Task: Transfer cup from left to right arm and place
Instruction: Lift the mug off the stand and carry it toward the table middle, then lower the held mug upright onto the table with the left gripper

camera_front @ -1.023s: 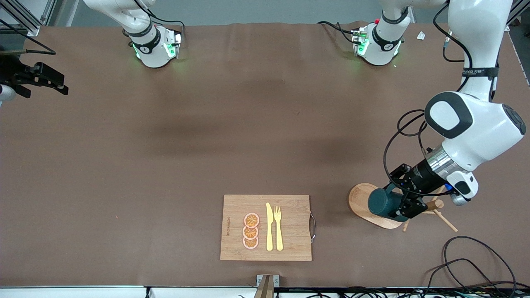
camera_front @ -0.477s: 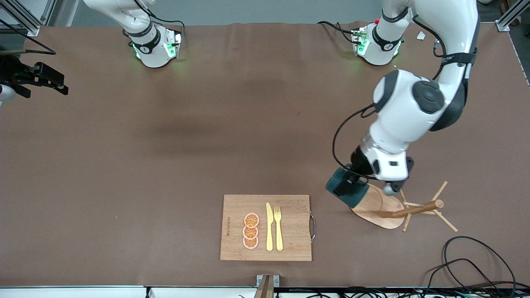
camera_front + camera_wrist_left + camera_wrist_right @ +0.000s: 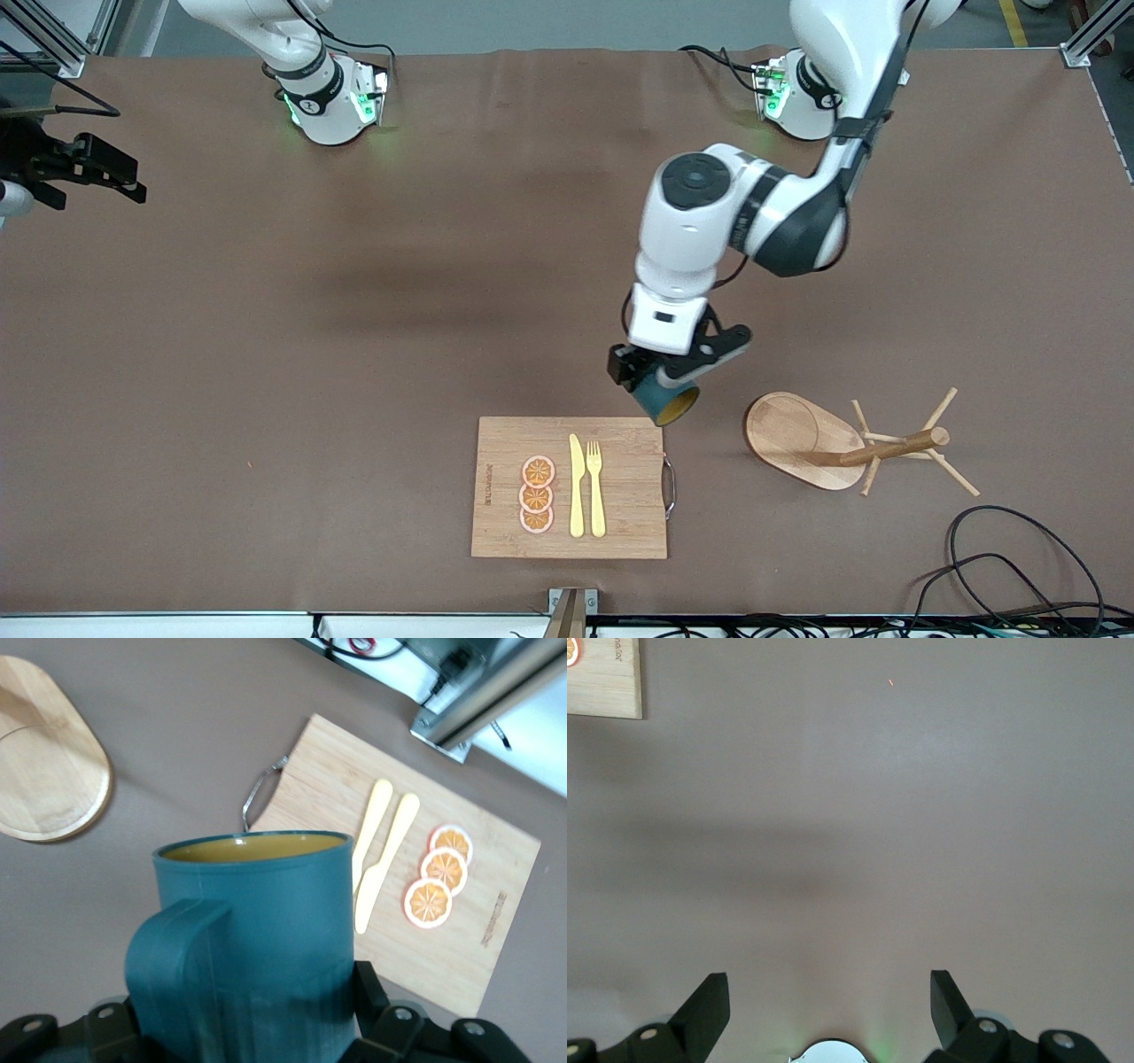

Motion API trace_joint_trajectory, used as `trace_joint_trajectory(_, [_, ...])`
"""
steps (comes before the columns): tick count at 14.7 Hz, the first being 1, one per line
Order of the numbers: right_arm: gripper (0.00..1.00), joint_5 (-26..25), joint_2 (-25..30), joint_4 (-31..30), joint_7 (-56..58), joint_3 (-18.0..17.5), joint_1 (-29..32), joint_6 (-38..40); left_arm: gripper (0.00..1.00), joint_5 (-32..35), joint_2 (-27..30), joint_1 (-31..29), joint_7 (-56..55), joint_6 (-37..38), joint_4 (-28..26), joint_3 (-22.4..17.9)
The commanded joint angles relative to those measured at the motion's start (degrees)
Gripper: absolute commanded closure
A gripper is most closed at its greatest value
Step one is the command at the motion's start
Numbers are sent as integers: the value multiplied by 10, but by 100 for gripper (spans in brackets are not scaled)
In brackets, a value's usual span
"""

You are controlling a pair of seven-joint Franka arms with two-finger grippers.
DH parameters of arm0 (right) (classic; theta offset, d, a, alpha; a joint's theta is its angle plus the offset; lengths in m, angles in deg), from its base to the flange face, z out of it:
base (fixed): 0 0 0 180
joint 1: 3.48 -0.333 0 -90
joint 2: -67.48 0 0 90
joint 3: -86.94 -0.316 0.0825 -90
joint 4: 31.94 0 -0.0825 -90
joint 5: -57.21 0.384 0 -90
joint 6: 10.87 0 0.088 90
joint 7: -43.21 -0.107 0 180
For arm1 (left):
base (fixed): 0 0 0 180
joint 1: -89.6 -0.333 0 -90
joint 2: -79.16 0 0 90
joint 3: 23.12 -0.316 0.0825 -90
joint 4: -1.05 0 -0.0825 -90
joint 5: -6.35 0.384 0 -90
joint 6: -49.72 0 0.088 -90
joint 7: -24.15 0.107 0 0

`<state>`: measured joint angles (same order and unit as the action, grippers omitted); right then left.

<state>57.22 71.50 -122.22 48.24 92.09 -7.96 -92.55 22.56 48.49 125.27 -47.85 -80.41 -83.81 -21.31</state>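
Note:
The cup (image 3: 671, 405) is a dark teal mug with a tan inside. My left gripper (image 3: 666, 383) is shut on it and holds it in the air, tilted, with its mouth toward the front camera. It hangs over the table by the wooden board's corner, on the side toward the peg rack. In the left wrist view the cup (image 3: 257, 930) fills the middle with its handle toward the camera, and my left gripper (image 3: 248, 1014) clamps its body. My right gripper (image 3: 828, 979) is open and empty, high over bare table at the right arm's end (image 3: 111, 173), and waits.
A wooden cutting board (image 3: 629, 478) near the front edge carries a yellow knife (image 3: 576, 486), a fork (image 3: 595, 487) and three orange slices (image 3: 537, 495). The wooden peg rack (image 3: 802, 439) stands toward the left arm's end. Black cables (image 3: 1010, 558) lie at the front corner.
My left arm has swung the cup away from the peg rack toward the middle of the table, and the cup's mouth now faces the front camera. The right arm has not moved.

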Motion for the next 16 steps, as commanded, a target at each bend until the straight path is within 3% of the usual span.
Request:
trace_joint_trajectory(1, [0, 7, 5, 2, 1, 1, -1, 6, 45, 92, -27, 52, -71, 19, 24, -9])
trace_joint_trajectory(8, [0, 7, 5, 2, 1, 0, -1, 6, 45, 311, -100, 170, -225, 22, 23, -10])
trace_joint_trajectory(16, [0, 7, 5, 2, 1, 0, 0, 6, 47, 580, -199, 271, -464, 105, 22, -9])
